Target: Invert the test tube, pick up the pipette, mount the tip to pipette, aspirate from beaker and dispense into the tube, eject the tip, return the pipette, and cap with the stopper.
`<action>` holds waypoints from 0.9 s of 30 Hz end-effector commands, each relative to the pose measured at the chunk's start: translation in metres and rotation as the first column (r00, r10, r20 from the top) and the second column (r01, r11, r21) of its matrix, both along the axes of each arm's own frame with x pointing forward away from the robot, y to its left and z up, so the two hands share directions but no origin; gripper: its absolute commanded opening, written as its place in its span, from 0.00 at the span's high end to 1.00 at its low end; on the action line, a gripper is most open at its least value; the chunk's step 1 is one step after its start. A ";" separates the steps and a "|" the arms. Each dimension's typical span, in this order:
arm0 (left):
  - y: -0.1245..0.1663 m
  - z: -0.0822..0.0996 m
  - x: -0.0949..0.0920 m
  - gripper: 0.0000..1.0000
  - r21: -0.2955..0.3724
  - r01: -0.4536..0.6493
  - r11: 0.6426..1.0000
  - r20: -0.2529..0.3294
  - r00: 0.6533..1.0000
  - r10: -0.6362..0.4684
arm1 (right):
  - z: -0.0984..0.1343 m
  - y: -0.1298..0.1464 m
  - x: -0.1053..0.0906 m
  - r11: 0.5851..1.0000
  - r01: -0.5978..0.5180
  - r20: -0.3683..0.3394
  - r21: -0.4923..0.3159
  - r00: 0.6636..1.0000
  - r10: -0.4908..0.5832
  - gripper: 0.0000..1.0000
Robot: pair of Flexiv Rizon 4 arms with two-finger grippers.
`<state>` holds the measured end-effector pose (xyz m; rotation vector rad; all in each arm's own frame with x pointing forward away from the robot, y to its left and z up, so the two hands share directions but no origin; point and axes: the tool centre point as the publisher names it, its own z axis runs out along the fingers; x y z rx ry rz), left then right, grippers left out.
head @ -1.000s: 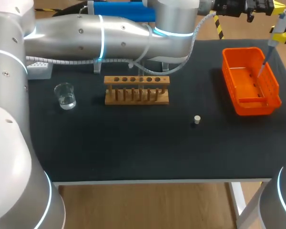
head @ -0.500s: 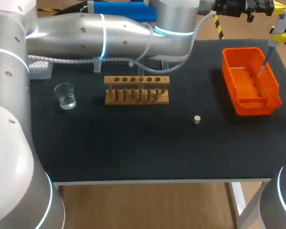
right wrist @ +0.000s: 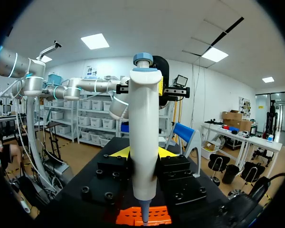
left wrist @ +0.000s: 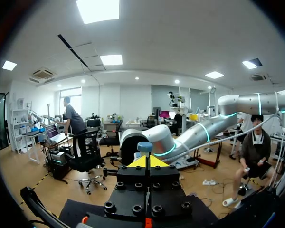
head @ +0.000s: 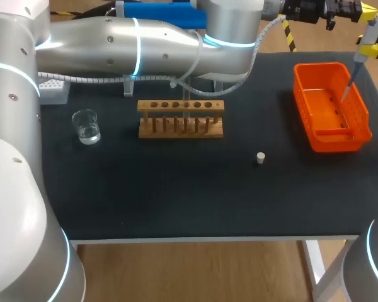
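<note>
Over the table [head: 176, 201] right jaws pinch the pipette [right wrist: 144, 137]; left jaws seem pressed together.

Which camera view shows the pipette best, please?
The right wrist view: the pipette fills the middle, held in the right gripper. The head view shows it small, above the orange basket. The left wrist view shows only a blue knob, probably its top.
</note>
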<state>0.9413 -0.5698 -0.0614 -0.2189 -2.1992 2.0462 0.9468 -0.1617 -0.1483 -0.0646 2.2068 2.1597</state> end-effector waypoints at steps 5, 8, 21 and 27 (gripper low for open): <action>-0.004 -0.004 0.002 1.00 0.020 0.014 1.000 0.000 1.000 -0.014 | 0.003 0.000 0.000 1.000 0.000 0.001 -0.003 1.000 0.000 1.00; -0.005 -0.005 0.002 1.00 0.022 0.018 1.000 0.000 1.000 -0.018 | 0.003 0.000 0.000 1.000 0.000 0.001 -0.003 1.000 0.000 1.00; -0.006 -0.008 -0.001 1.00 0.028 0.037 0.999 0.025 0.999 -0.038 | 0.003 0.000 0.000 1.000 0.000 0.001 -0.003 1.000 0.000 1.00; -0.007 -0.011 0.000 1.00 0.027 0.045 0.999 0.021 0.999 -0.046 | 0.003 0.000 0.000 1.000 0.000 0.001 -0.003 1.000 0.000 1.00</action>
